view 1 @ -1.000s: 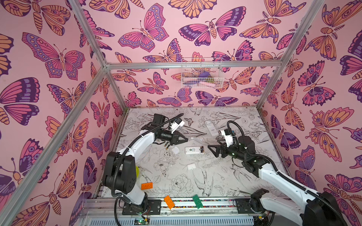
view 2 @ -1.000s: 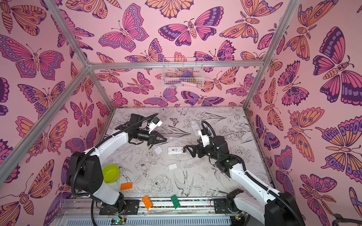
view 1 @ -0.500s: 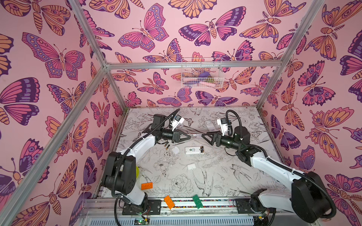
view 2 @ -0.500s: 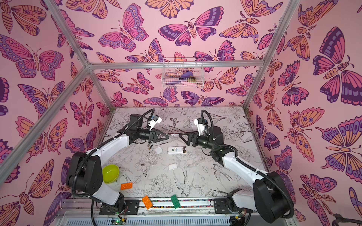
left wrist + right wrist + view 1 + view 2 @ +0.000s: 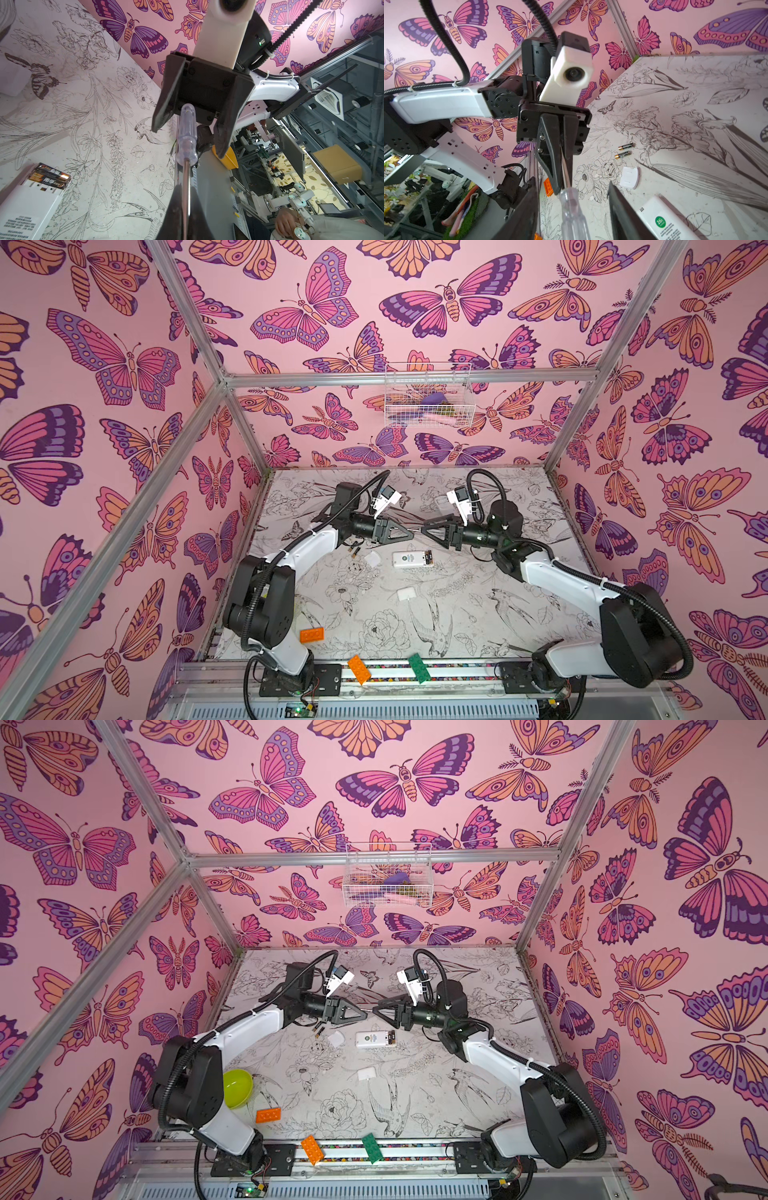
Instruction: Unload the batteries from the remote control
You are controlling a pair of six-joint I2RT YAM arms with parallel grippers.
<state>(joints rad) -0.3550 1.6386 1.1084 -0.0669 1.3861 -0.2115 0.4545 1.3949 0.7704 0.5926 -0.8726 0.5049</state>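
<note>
Screwdriver [image 5: 186, 133] — clear glossy plastic handle, bright metal shaft; remote [image 5: 31, 203] smooth white plastic (batteries [image 5: 49, 175] glossy)

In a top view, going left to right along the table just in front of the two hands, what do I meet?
loose batteries → small white cover → white remote, with its open battery bay at its right end.
</note>
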